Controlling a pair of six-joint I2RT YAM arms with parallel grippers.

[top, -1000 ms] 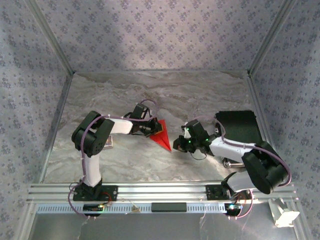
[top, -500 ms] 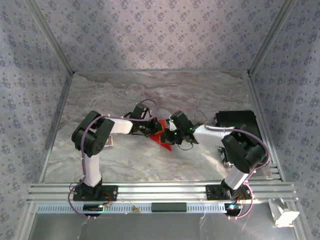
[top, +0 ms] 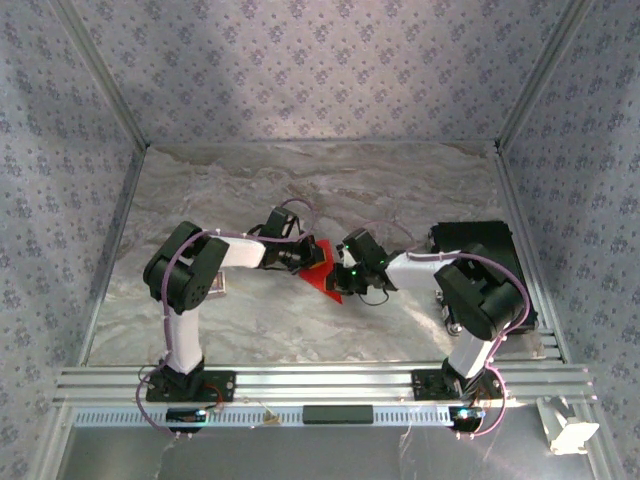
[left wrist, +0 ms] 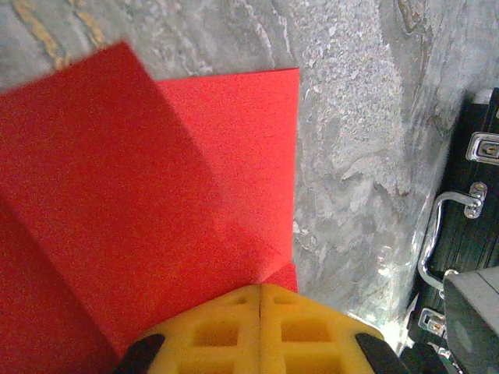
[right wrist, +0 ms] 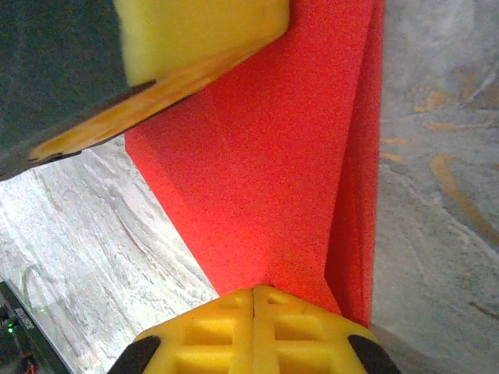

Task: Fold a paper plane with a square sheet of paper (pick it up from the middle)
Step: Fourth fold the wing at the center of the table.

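The part-folded square sheet of paper sits mid-frame, its point toward the bottom, between the shut left gripper and shut right gripper, both tips touching it.

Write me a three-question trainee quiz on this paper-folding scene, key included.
1. True or false: the left gripper and right gripper are both shut.
2. The red paper is: A) a flat, unfolded square; B) folded, with overlapping flaps; C) crumpled into a ball.
3. What colour are the finger pads?
Key: 1 true; 2 B; 3 yellow.
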